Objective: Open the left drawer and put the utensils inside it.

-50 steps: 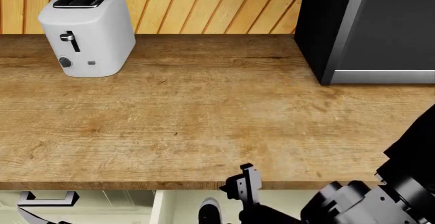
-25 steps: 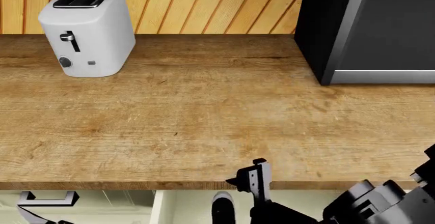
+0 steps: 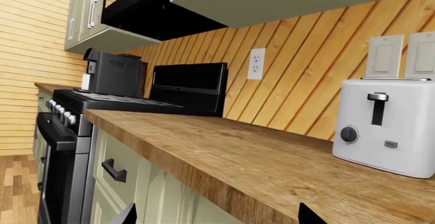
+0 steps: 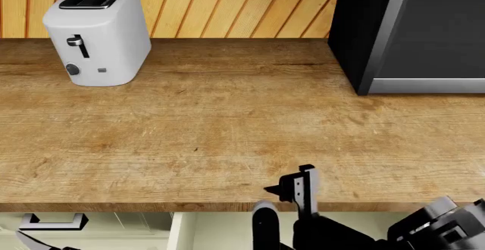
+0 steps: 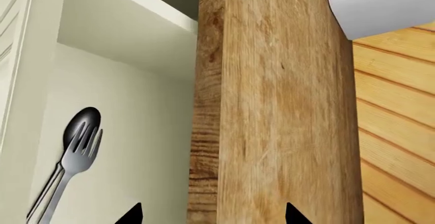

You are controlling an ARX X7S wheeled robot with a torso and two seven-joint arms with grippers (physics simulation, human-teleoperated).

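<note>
Down in the open left drawer [image 5: 122, 132], smooth cream inside, a slim silver fork [image 5: 76, 155] lies across a dark-bowled spoon [image 5: 83, 119], touching. Beside it runs the grainy wooden bench [image 4: 227, 125], bearing a glossy white rounded toaster [image 4: 97, 34]. Right gripper [image 5: 211, 215] jaws stand wide, holding nothing; left gripper [image 3: 214, 216] likewise spread.

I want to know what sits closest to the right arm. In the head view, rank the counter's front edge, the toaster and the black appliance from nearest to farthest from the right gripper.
1. Counter's front edge, directly beside the right gripper.
2. Black appliance, back right.
3. Toaster, back left corner, farthest.
</note>
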